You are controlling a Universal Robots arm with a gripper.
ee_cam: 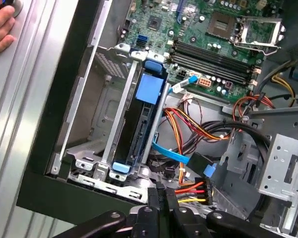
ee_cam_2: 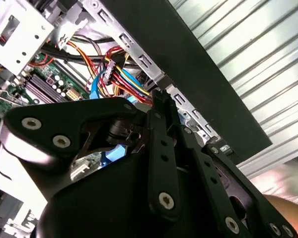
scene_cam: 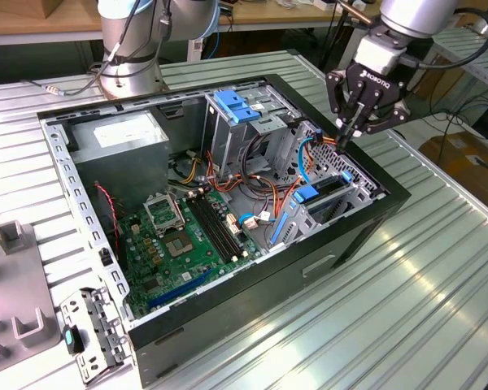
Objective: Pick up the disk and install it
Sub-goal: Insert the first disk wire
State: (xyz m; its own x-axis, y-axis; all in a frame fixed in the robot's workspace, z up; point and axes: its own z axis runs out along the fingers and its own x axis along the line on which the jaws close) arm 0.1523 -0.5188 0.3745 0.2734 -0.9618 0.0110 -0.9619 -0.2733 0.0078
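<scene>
The disk (scene_cam: 313, 195), a dark drive in a bright blue carrier, stands on edge in the low metal bay at the corner of the open computer case (scene_cam: 390, 195) on the exterior view's right. In the first wrist view the disk (ee_cam: 148, 99) sits between the bay's rails. My gripper (scene_cam: 346, 134) hovers just above the case's far end of that bay, fingers nearly closed and holding a power connector. The connector (ee_cam: 196, 189) has red, yellow and black wires. In the second wrist view the gripper (ee_cam_2: 159, 99) points down at the case edge.
A tall silver cage with a light-blue latch (scene_cam: 234, 106) stands behind the bay. A thin blue cable (ee_cam: 169, 153) and wire bundles run past the disk. The motherboard (scene_cam: 179, 236) fills the case floor. A hand (ee_cam: 0, 25) rests on the table beside the case. A loose bracket (scene_cam: 93, 333) lies in front.
</scene>
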